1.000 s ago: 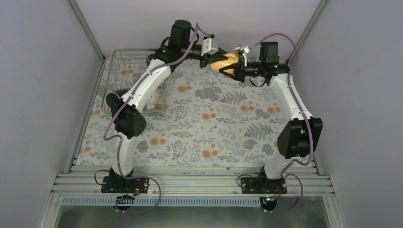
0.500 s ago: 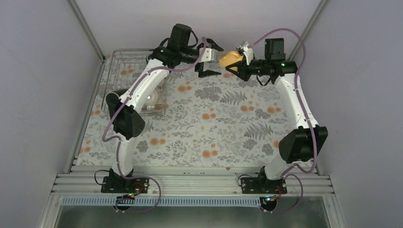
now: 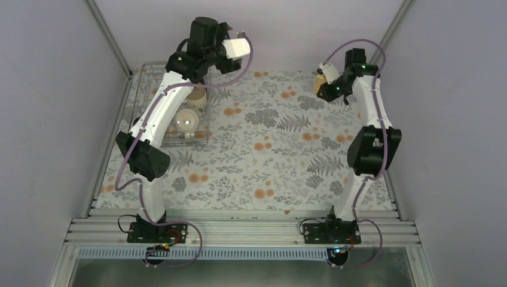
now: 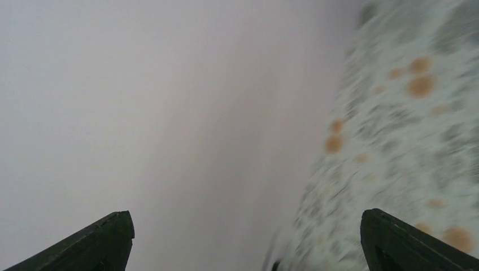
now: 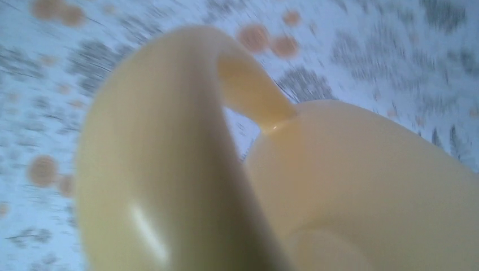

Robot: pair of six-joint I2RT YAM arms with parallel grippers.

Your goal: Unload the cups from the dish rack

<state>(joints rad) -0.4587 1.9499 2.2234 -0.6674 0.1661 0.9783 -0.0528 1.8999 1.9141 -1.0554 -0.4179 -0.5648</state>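
At the upper right of the overhead view, the right gripper (image 3: 326,87) is clamped on the pale yellow mug (image 3: 320,80) and holds it over the far right part of the flowered tablecloth (image 3: 269,149), near the back wall (image 4: 141,101). In the right wrist view the mug fills a little over half of the frame. Its curved handle is at the left and its rounded body at the lower right, with blurred cloth behind, and the gripper's own fingers are out of sight there.

The dish rack (image 3: 142,98) sits at the upper left of the overhead view, along the left edge of the cloth. Two mugs show in its lower right part, a cream-beige mug (image 3: 196,97) and, just below it in the frame, a white mug (image 3: 186,121). The left arm crosses above the rack, so the rest of the rack's contents are partly hidden.

The left gripper (image 4: 247,226) is raised at the top centre-left of the overhead view. In its wrist view the two dark fingertips (image 4: 116,234) stand wide apart with nothing between them, facing the bare back wall and a blurred strip of cloth at the right
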